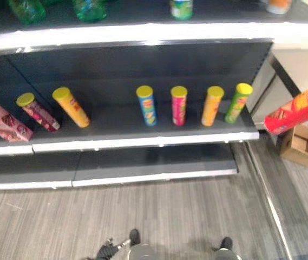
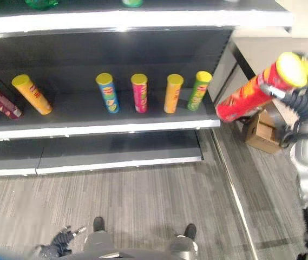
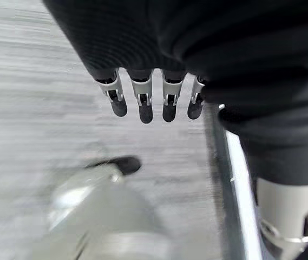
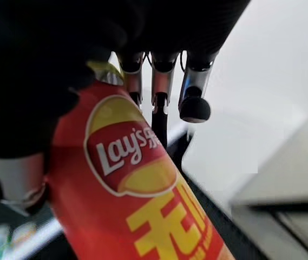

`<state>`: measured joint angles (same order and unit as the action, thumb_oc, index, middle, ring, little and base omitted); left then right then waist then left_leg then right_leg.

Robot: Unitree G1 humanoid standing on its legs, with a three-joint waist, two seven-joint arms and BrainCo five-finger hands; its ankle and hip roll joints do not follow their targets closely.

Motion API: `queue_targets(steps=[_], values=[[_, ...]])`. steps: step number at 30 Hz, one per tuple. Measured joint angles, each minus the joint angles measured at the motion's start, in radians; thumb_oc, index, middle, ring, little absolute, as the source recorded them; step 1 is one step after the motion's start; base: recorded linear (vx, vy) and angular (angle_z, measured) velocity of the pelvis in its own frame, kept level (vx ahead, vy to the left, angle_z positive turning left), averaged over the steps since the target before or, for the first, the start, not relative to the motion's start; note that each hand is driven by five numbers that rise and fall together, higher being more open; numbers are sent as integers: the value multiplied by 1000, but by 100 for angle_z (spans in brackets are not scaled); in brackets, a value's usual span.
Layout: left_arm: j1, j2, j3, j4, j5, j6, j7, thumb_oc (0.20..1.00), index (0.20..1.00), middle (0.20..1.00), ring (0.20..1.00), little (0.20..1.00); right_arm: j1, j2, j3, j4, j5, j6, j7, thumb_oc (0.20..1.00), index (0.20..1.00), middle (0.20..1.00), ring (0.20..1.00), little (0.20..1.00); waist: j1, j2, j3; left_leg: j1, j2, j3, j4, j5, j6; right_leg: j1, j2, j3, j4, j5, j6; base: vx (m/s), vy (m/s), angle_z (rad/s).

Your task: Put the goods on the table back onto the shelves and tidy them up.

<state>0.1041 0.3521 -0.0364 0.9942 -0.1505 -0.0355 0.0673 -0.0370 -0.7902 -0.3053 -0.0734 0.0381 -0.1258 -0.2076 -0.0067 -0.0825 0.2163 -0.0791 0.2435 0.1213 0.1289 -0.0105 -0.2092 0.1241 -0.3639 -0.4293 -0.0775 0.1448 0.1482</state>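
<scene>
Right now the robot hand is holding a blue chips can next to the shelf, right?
Not quite: the can in the right robot hand is red, not blue, as the right eye view shows. It is held beside the shelf.

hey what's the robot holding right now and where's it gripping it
The right hand holds a red chip can near its yellow-lidded top end. The left hand holds nothing.
</scene>
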Motion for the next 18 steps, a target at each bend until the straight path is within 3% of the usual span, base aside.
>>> queue_targets(steps=[4, 6, 7, 8, 9, 10, 11, 13, 14, 15, 18], values=[[-34, 13, -18, 2, 21, -5, -1, 1000, 1000, 1000, 1000, 1000, -13, 6, -12, -29, -12, 6, 0, 200, 200, 200, 200, 200, 10, 2, -12, -4, -60, -1, 21, -23, 33, -17, -70, 3, 58, 47, 0, 54, 486, 14], [-31, -4, -28, 1, 47, -5, -3, 1000, 1000, 1000, 1000, 1000, -13, 0, -15, -34, -42, 15, 1, 200, 200, 200, 200, 200, 7, 23, -24, 3, -110, 7, 9, -35, 69, -47, -130, 0, 114, 92, -21, 79, 517, 5], [-23, -8, -34, 0, 49, -4, -4, 1000, 1000, 1000, 1000, 1000, 0, 2, -15, -36, -44, 22, 2, 200, 200, 200, 200, 200, 0, 25, -25, 37, -146, 24, -20, -29, 90, -56, -165, 11, 135, 158, -32, 55, 374, -7], [-15, -10, -37, 0, 50, -5, -7, 1000, 1000, 1000, 1000, 1000, 1, 2, -13, -38, -52, 27, 4, 200, 200, 200, 200, 200, -1, 28, -26, 43, -158, 32, -20, -33, 108, -67, -177, 32, 145, 200, -54, 54, 347, -8], [-8, -11, -37, 1, 56, -3, -8, 1000, 1000, 1000, 1000, 1000, 1, 4, -7, -38, -61, 30, 4, 200, 200, 200, 200, 200, -12, 52, -32, 55, -154, 33, -31, -33, 118, -87, -189, 53, 173, 225, -53, 38, 157, -12], [-4, -5, -41, 1, 58, -1, -7, 1000, 1000, 1000, 1000, 1000, 28, 6, 9, -45, -63, 30, 9, 200, 200, 200, 200, 200, -21, 66, -36, 79, -159, 35, -76, -32, 152, -134, -162, 73, 261, 116, -7, 73, 227, -13], [-1, 5, -33, 1, 59, 1, -5, 1000, 1000, 1000, 1000, 1000, 46, 5, 12, -56, -69, 31, 20, 200, 200, 200, 200, 200, -19, 78, -32, 96, -144, 32, -111, -14, 158, -159, -105, 123, 306, 8, 1, 85, 164, -2], [2, 10, -26, 1, 61, 2, -5, 1000, 1000, 1000, 1000, 1000, 64, -4, 11, -75, -75, 30, 27, 200, 200, 200, 200, 200, -30, 78, -31, 123, -146, 31, -162, 16, 164, -168, -17, 139, 309, -86, -8, 85, 94, 4], [0, 4, -26, 1, 68, 3, -7, 1000, 1000, 1000, 1000, 1000, 53, -5, 12, -78, -77, 29, 38, 200, 200, 200, 200, 200, -32, 83, -28, 134, -136, 34, -179, 22, 161, -171, 58, 173, 273, -140, 5, 50, 61, 7], [9, 4, -30, 4, 87, 3, -13, 1000, 1000, 1000, 1000, 1000, 51, -11, 14, -87, -76, 26, 48, 200, 200, 200, 200, 200, -47, 85, -30, 140, -121, 24, -202, 44, 143, -142, 180, 208, 146, -150, -19, 16, 54, 7], [8, -57, -38, 16, 88, 4, -33, 1000, 1000, 1000, 1000, 1000, -8, -22, 80, -89, -62, 20, 56, 200, 200, 200, 200, 200, -74, 92, -25, 150, -122, 26, -217, 55, 139, -121, 211, 218, 116, -128, -6, 33, 38, -1]])
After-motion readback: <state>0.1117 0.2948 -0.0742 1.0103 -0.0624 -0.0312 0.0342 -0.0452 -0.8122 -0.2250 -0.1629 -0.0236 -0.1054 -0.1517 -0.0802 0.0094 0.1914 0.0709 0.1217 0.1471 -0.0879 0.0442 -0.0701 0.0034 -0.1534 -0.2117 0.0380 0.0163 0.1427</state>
